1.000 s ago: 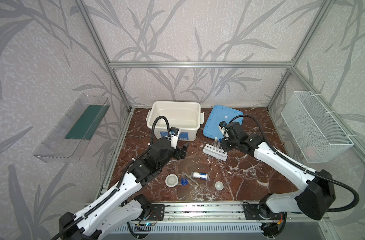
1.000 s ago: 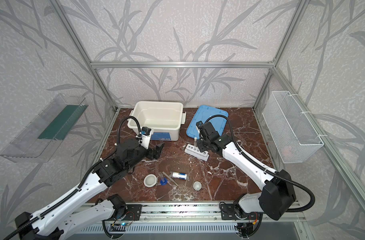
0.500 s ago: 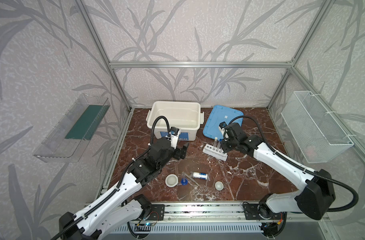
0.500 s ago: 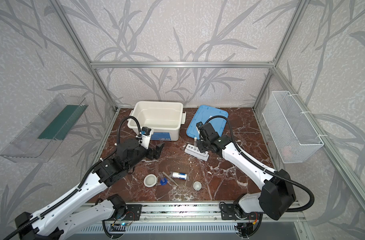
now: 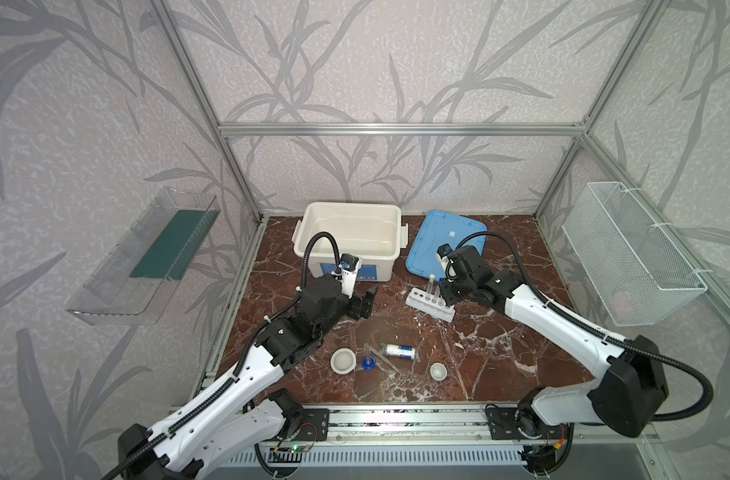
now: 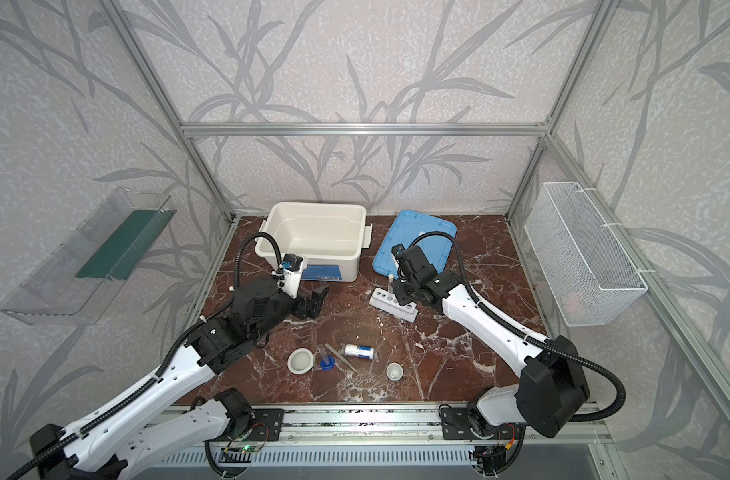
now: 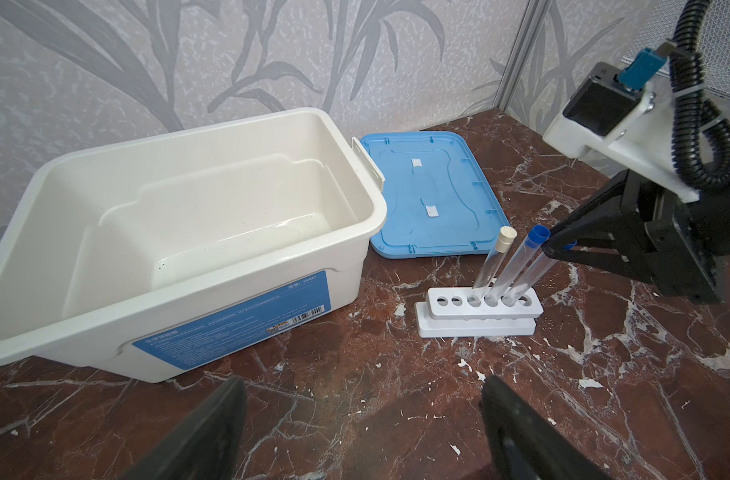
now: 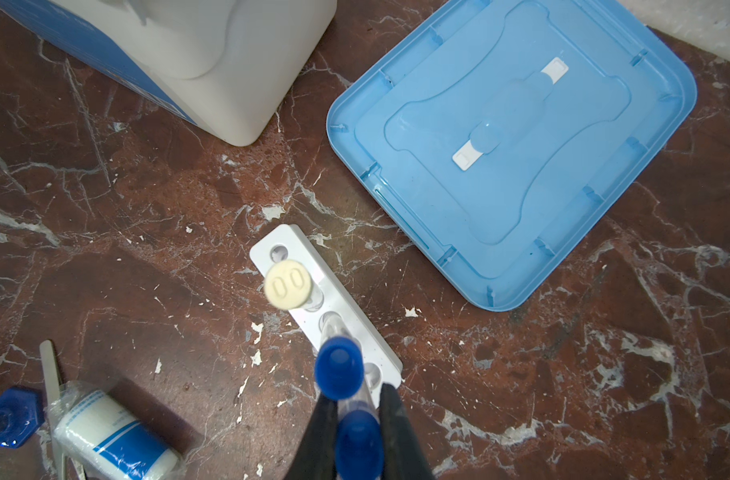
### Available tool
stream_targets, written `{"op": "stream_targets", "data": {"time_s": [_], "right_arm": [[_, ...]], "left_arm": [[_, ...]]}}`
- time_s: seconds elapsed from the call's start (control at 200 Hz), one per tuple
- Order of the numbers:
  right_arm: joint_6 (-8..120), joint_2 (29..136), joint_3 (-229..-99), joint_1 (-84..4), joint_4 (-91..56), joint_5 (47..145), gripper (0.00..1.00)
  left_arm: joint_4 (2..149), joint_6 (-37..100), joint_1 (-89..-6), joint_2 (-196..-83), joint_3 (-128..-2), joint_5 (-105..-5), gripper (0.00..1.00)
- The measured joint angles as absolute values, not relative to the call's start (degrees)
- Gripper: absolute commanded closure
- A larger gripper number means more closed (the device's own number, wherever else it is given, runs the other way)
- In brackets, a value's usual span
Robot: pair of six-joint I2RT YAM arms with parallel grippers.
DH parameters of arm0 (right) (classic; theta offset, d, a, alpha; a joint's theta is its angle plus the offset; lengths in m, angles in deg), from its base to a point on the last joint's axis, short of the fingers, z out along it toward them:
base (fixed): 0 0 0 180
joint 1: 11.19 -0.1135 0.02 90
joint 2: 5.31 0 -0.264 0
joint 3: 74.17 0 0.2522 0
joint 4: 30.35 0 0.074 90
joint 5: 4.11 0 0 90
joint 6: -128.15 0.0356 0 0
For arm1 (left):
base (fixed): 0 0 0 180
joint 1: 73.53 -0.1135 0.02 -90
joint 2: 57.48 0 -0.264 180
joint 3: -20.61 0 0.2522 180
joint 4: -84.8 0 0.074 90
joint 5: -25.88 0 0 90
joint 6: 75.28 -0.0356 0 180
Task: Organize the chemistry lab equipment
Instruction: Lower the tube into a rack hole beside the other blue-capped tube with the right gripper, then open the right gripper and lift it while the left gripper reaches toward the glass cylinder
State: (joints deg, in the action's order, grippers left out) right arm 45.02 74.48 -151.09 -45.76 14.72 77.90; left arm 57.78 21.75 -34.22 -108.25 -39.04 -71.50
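A white six-hole rack (image 5: 430, 301) stands mid-table with three thin clear test tubes in it. One has a white cap (image 8: 288, 286), one a blue cap (image 8: 338, 368). The third blue-capped tube (image 8: 357, 446) is clamped near its top by my right gripper (image 8: 357, 415), shut on it, with its lower end in a rack hole (image 7: 509, 299). My left gripper (image 7: 363, 415) hovers open and empty over bare table left of the rack. Near the front lie two white cups (image 5: 343, 360) (image 5: 437, 370), a blue-based cylinder (image 5: 368, 360), tweezers (image 5: 386, 360) and a blue-labelled bottle (image 5: 400, 351).
A big white bin (image 5: 351, 208) stands open at the back, its blue lid (image 5: 446, 241) flat on the table beside it. A wire basket (image 5: 629, 257) hangs on the right wall and a clear shelf (image 5: 147, 257) on the left wall.
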Motion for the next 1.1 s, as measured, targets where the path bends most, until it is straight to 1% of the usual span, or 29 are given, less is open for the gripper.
{"op": "stream_targets", "data": {"time_s": [0.415,0.82,1.005,1.1], "right_arm": [[45.0,74.5,-151.1,-45.8,15.2,78.1,0.64],[44.1,70.7,-154.5,-45.8,19.4,78.1,0.58],[43.3,67.1,-155.4,-45.8,21.0,77.9,0.50],[42.4,64.6,-155.3,-46.9,21.3,77.9,0.48]], "left_arm": [[57.8,20.7,-34.2,-108.2,-39.0,-70.8,0.12],[57.0,19.3,-34.2,-108.8,-39.0,-69.3,0.12],[54.5,18.0,-34.2,-108.6,-39.1,-68.8,0.12],[51.5,16.7,-34.2,-108.3,-39.7,-69.3,0.12]]}}
